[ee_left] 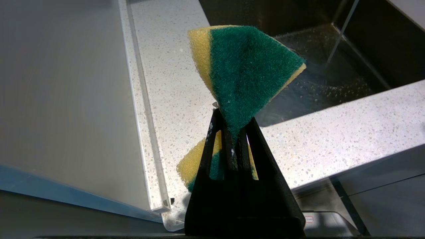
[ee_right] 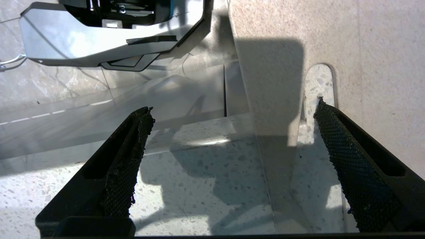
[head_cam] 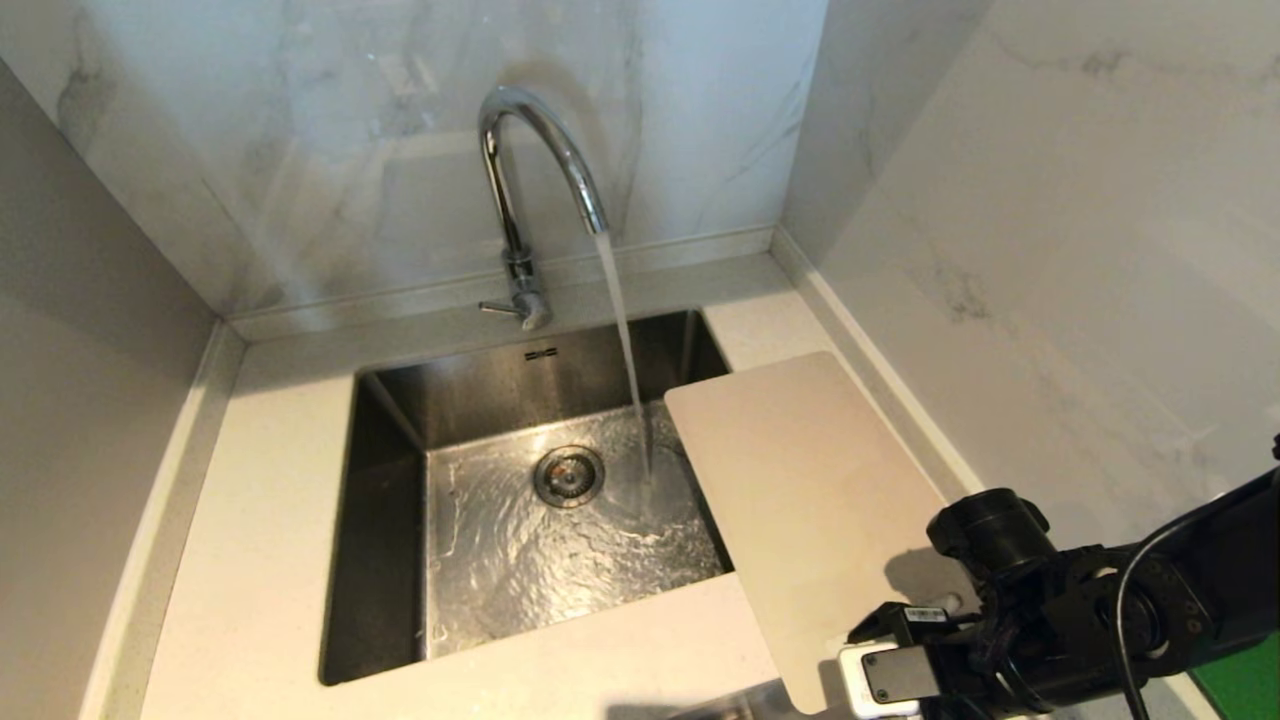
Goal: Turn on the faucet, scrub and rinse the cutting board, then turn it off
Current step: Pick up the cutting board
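Water runs from the chrome faucet (head_cam: 520,190) into the steel sink (head_cam: 385,420); its thin lever (head_cam: 497,308) sticks out to the left at the base. Right of the sink, the pale beige cutting board (head_cam: 800,490) lies flat on the counter, one long edge overhanging the basin. My right gripper (ee_right: 233,106) hovers open just above the board's near end (ee_right: 365,49), one finger by the handle cutout (ee_right: 318,83), the other over bare counter. My left gripper (ee_left: 232,121) is shut on a green and yellow sponge (ee_left: 245,66), above the counter at the sink's front left; it is outside the head view.
Marble walls close in behind and to the right of the counter (head_cam: 250,520). A raised lip (head_cam: 880,370) runs along the right wall beside the board. The drain (head_cam: 568,475) sits mid-basin under rippling water. Part of my grey base (ee_right: 109,33) shows below the counter's front edge.
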